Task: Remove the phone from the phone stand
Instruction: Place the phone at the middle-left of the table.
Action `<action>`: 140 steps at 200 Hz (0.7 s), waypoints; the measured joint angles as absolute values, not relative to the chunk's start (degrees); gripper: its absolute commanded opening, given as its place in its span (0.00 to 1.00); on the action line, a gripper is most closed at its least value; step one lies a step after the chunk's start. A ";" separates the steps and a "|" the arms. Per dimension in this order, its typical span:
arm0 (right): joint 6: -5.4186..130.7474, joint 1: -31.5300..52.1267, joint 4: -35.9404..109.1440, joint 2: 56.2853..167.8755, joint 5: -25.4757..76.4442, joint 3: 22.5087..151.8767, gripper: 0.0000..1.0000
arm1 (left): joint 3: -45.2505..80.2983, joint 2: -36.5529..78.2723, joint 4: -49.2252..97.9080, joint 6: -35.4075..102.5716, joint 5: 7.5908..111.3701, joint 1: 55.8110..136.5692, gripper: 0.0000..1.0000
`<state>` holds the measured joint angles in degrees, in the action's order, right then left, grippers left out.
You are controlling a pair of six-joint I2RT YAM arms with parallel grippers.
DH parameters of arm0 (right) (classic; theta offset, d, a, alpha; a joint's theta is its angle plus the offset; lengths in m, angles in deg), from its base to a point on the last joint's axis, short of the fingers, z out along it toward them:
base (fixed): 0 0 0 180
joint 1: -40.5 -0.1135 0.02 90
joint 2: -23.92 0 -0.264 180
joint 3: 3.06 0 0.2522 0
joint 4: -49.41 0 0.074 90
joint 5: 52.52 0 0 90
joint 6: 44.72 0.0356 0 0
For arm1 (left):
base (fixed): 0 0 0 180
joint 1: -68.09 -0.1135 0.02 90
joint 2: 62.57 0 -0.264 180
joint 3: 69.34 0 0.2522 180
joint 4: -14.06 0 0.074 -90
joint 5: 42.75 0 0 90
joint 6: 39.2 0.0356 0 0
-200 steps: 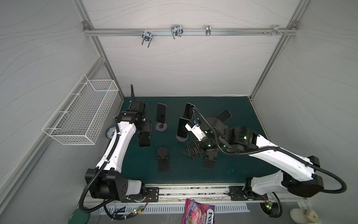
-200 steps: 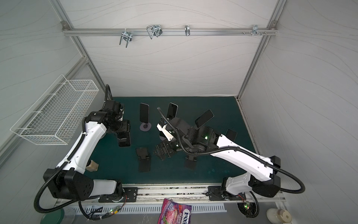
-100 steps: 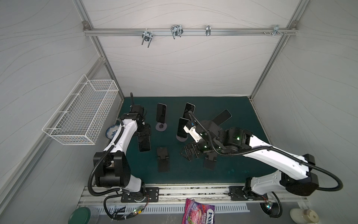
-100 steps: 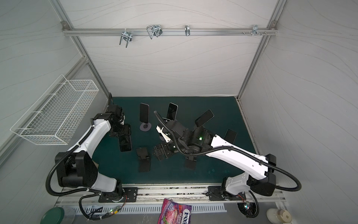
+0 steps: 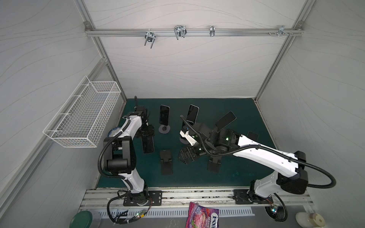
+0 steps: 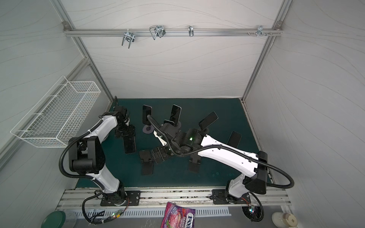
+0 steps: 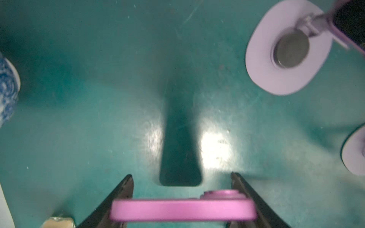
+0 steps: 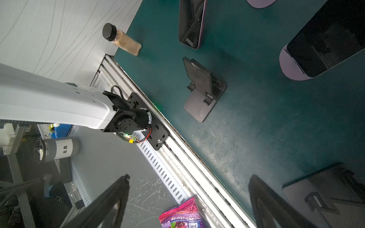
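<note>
At the far left of both top views you have a white wire basket hung on the wall. A blue-and-white patterned item sits at the left edge of the left wrist view; what it is cannot be told.

Left of centre, your left gripper is spread wide across the width of a phone in a pink case. The wrist view shows only the phone's pink end edge between the fingers. Its shadow falls on the green mat beyond. The phone is clear of every stand. Whether its lower end touches the mat cannot be told.

Below and just right of it in the frame, an empty black folding stand rests on the mat. Above that stand, an upright phone sits on a lilac round-base stand.

At centre, your right gripper has its jaws wide apart and holds nothing. It is near the empty folding stand.

Right of centre, a dark phone stands propped, and further right a tilted phone. A second black folding stand lies partly under your right arm. One more phone shows behind that arm.

At lower right of centre a purple candy bag lies in front of the rail.
</note>
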<state>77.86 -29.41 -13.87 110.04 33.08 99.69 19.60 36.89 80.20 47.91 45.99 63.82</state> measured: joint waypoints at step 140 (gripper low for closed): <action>80.46 -29.41 -12.86 117.21 29.23 103.54 0.94 | 32.14 51.73 85.10 50.59 49.36 59.40 0.54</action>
